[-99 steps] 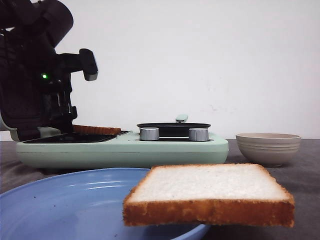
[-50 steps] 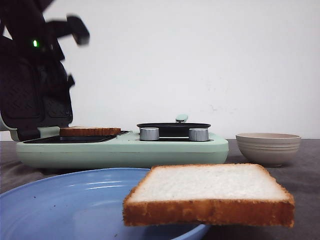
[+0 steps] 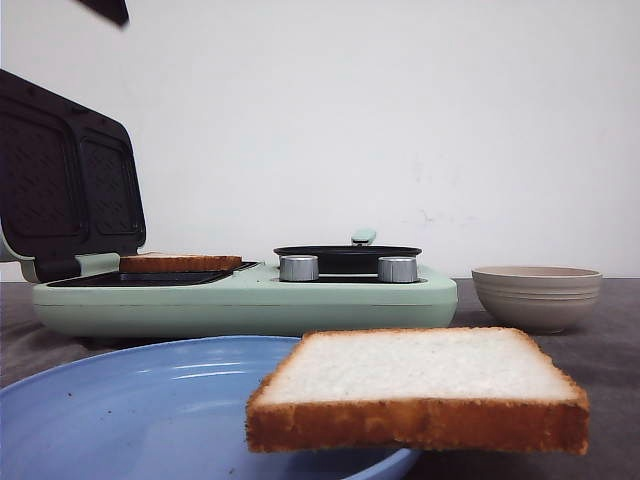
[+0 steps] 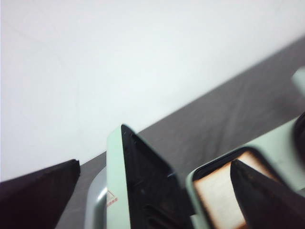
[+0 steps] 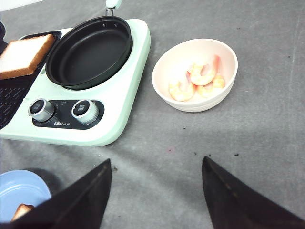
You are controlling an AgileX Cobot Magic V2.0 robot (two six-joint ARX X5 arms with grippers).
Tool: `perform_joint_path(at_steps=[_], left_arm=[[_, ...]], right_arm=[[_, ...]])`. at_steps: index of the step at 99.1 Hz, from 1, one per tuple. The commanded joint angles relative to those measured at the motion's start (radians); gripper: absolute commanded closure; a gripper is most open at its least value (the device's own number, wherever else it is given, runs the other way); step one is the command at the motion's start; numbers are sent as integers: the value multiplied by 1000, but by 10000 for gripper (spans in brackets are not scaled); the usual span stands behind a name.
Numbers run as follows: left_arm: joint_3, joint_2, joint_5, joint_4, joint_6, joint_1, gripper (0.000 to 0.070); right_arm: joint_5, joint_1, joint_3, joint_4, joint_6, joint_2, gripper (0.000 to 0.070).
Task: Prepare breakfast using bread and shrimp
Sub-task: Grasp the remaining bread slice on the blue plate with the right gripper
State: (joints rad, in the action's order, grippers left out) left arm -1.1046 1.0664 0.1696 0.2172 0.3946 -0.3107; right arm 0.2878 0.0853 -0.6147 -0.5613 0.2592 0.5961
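Note:
One slice of bread (image 3: 420, 385) lies on the near rim of the blue plate (image 3: 150, 410), overhanging it. The other slice (image 3: 180, 263) lies flat on the black grill plate of the breakfast maker; it also shows in the right wrist view (image 5: 24, 55) and the left wrist view (image 4: 217, 193). Shrimp (image 5: 198, 78) lie in a pale bowl (image 3: 536, 295). My left gripper (image 4: 155, 163) is open and empty, high above the open lid; only a dark tip (image 3: 105, 8) shows in the front view. My right gripper (image 5: 157, 161) is open and empty above bare grey table.
The mint-green breakfast maker (image 3: 250, 300) stands at the middle left with its lid (image 3: 70, 185) raised. A black frying pan (image 5: 90, 50) sits on its right half, with two metal knobs (image 3: 298, 267) in front. The bowl (image 5: 194, 74) stands just right of it.
My left arm has risen from the grill plate and almost left the front view. The slice it was at now lies flat on the plate. The raised lid is uncovered.

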Motion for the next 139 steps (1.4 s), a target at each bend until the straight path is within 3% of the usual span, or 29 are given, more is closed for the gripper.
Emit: perform_joint_path(at_steps=[1,18,31,55,65,87,118,139], left_arm=[[-24,-26,-13,18,-111,-4,110],[-24,-128,-13,115,-227,-3,110],[-24,-174,-13,210,-262,-3,110],[-13,-214,-13,388,-335,8,112],[10,-244,-13,374,-384,21,128],[59,-323,-11,328,-387,25,150],[94,-414,-8,328,-389,26,150],[94,-435,-9,328,-388,26,150]], right_arm=[[2,4,-16,6,-5,3,330],[4,4,-16,-15,-5,3,330],[8,4,-16,-48,-5,4,329],[147,4,-13,-106,-8,32,330],[212,5,-13,-136,-8,74,329],[452,37,2,-181,-11,217,329],[546,148,103,-156,-9,305,329],[595,202,200,-55,104,305,329]])
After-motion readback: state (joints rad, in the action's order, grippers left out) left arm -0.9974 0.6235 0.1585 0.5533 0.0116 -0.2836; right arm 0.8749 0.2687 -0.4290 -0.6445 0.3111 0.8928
